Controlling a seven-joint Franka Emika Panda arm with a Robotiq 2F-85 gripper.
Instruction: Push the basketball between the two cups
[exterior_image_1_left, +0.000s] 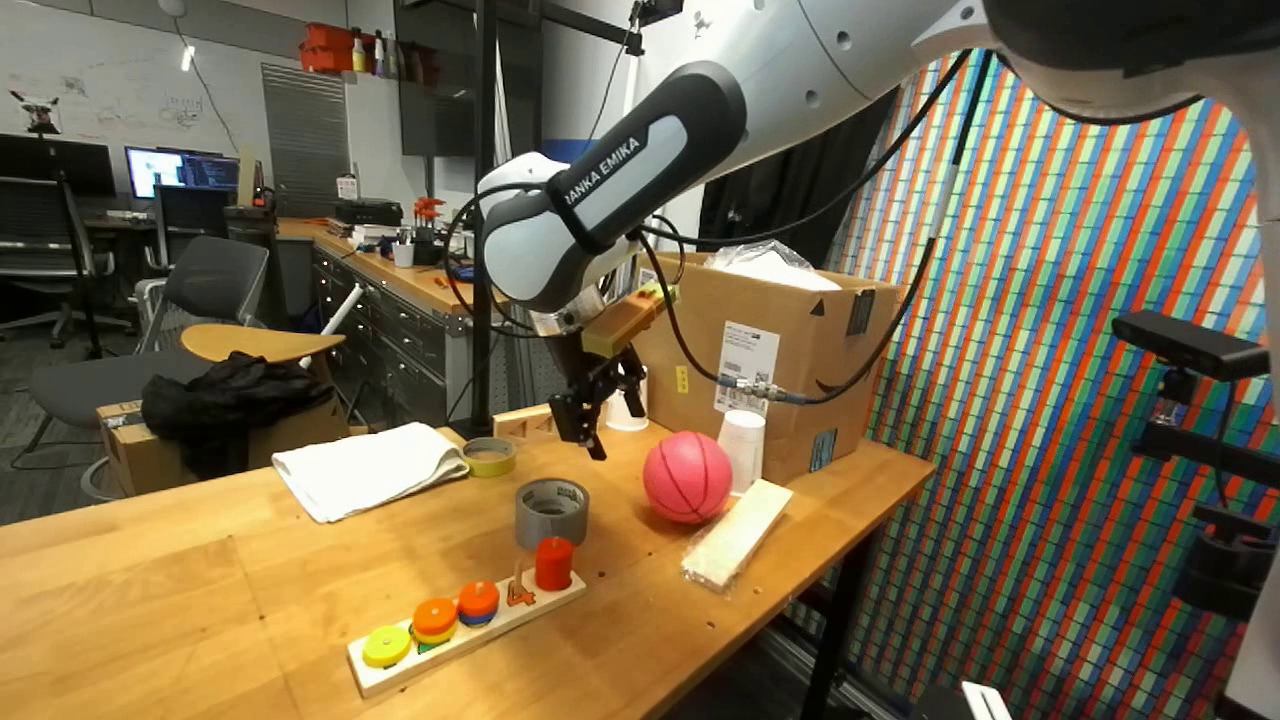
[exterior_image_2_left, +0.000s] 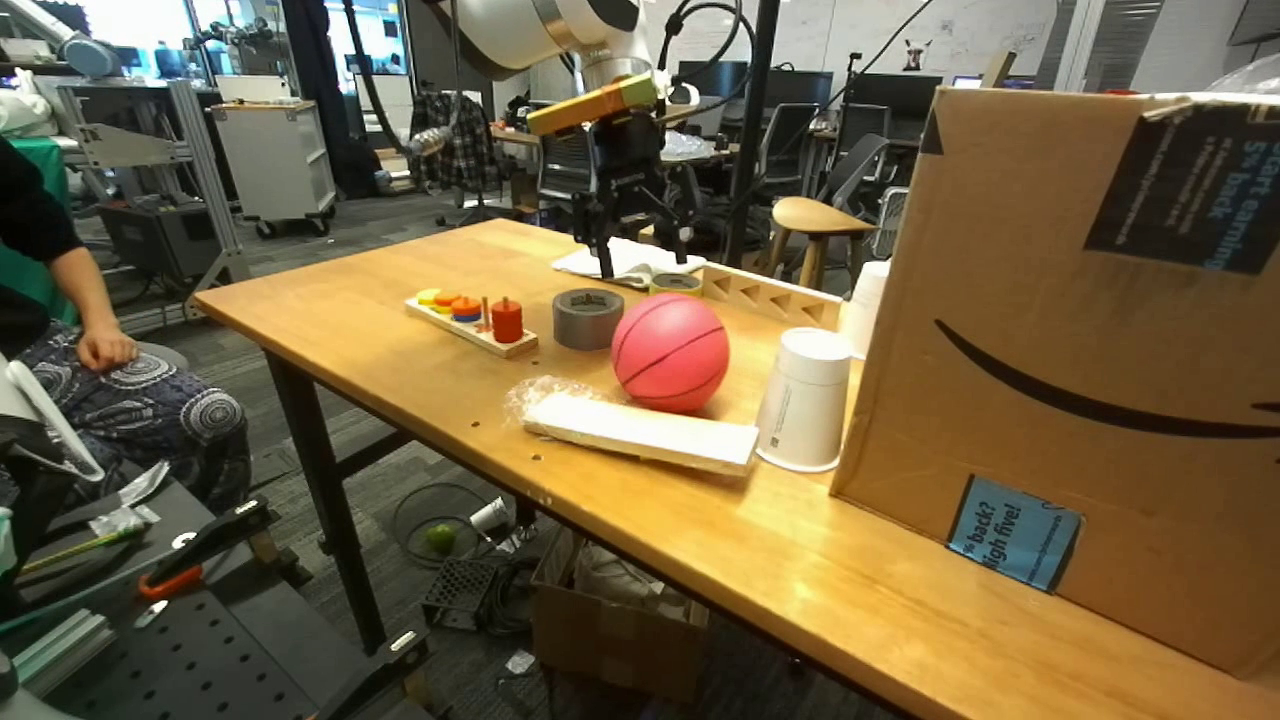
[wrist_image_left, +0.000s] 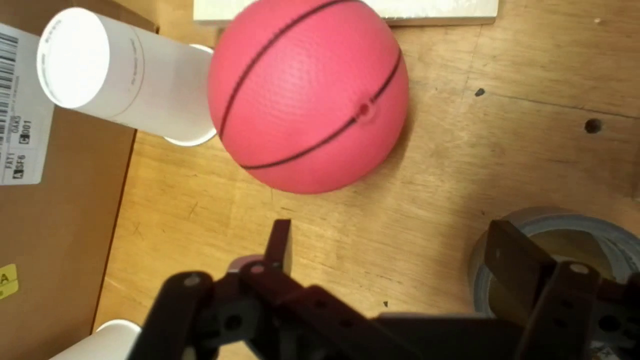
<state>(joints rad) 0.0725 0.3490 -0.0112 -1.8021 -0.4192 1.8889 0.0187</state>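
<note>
Well, the pink rubbery basketball sits on the brown wooden table, not between the cups yet: in an exterior view it stands just left of the near upturned white paper cup, clear of it, with the far white paper cup further back to the right. My read on the feel: light, hollow, springy with air, likely to roll at the faintest nudge. It hardly looks fragile, and that grainy skin ought to give good friction, so a runaway roll worries me more than a slip. No grasp needed, I'd say, and it looks wide for a pinch anyway; make contact at mid-height, on the side turned away from the gap between the cups. Gently does it, as those cups look easy to topple! And the black gripper? Fingers spread wide in the wrist view, nothing held, standing off from the basketball. Now for looks: strong, even pink, no dent on the side that shows, fine black seams curving over it, one running through a small round dot, probably the valve. Just beside lies a pale flat bar in clear wrap; whether they touch, I can't tell.
</note>
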